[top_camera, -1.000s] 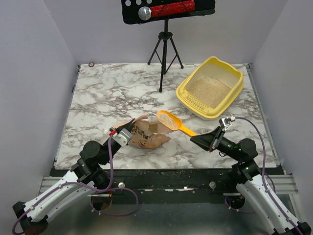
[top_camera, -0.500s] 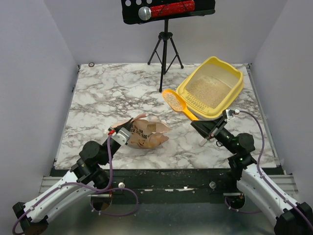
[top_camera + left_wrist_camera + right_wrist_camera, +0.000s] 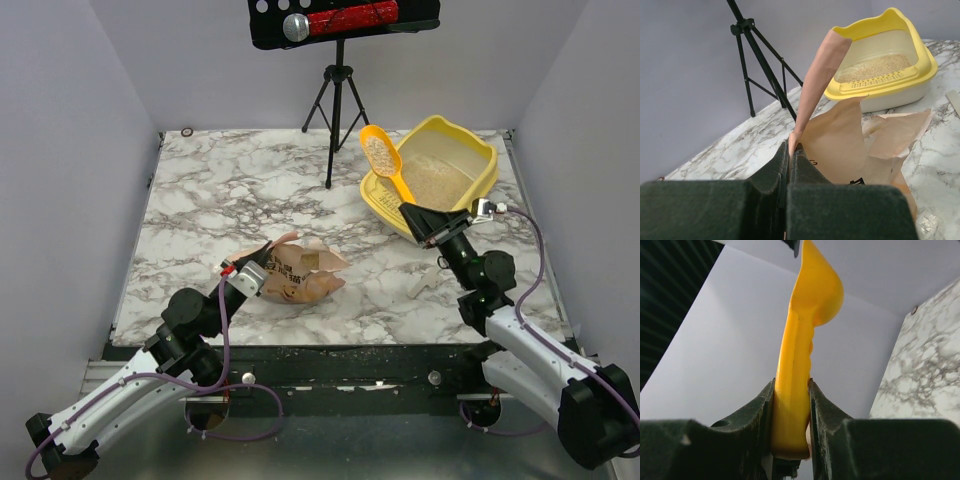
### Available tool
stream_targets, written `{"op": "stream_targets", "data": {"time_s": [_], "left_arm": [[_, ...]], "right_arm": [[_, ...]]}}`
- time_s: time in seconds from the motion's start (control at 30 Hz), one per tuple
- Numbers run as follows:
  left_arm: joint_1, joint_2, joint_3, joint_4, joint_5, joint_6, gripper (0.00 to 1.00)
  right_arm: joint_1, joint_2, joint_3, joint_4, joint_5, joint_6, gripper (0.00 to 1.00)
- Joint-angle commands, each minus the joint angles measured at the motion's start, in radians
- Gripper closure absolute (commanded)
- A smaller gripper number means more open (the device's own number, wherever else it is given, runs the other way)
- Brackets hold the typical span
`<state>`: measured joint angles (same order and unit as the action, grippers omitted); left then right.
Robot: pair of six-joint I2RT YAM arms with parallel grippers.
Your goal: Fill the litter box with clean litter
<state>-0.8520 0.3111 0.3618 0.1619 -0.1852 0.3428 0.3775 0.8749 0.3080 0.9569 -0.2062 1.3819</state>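
Clamps the scoop [image 3: 384,162] handle in the right gripper [image 3: 416,213], long axis pointing to the table's [image 3: 200,200] far edge, loaded bowl seemingly over the left rim of the litter box [image 3: 487,160] at the far right corner. Pinches the paper bag [image 3: 302,272] in the left gripper [image 3: 247,277].

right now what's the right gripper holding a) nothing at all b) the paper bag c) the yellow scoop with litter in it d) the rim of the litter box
C: the right gripper is clamped on the handle of the yellow scoop, whose bowl carries clean litter, while the paper bag is pinched by the left gripper.
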Motion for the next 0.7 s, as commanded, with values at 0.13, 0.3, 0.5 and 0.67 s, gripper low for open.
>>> {"op": "stream_targets", "data": {"time_s": [0.13,0.3,0.5,0.67], "left_arm": [[0.004,-0.03,0.04,0.131,-0.022,-0.014,1.0],[0.004,-0.027,0.043,0.128,-0.023,-0.021,1.0],[0.005,-0.026,0.048,0.126,-0.022,-0.03,1.0],[0.005,-0.015,0.054,0.116,-0.028,-0.034,1.0]], "right_arm": [[-0.005,-0.005,0.072,-0.058,0.264,-0.178,1.0],[-0.012,-0.019,0.117,-0.246,0.422,-0.267,1.0],[-0.048,0.012,0.151,-0.43,0.553,-0.297,1.0],[-0.071,0.085,0.203,-0.556,0.585,-0.314,1.0]]}}
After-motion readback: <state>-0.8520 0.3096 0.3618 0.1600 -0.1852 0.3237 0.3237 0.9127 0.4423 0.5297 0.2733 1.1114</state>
